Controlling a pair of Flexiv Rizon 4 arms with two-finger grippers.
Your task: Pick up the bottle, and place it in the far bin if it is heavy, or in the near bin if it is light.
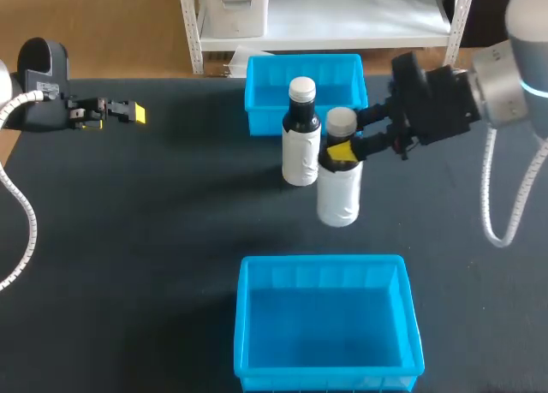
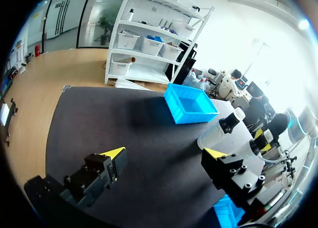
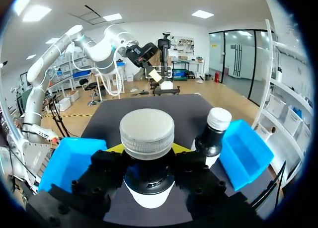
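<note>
- Bottle with dark neck, white label and grey screw cap (image 1: 339, 187): upright above the black tabletop (image 1: 154, 239), between the two bins.
- Near blue plastic bin (image 1: 244, 324): at the tabletop's front edge.
- Far blue plastic bin (image 1: 265, 102): behind both bottles.
- Second, white-capped bottle (image 1: 300, 145): just beside the first, before the far bin.
- Right claw (image 1: 342, 150): clamped on the grey-capped bottle's neck.
- Left claw (image 1: 128, 112): fingers spread, holding nothing, well apart from the bottles.

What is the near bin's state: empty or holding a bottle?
Empty: the near bin shows only bare floor; the gripped bottle is outside it.
</note>
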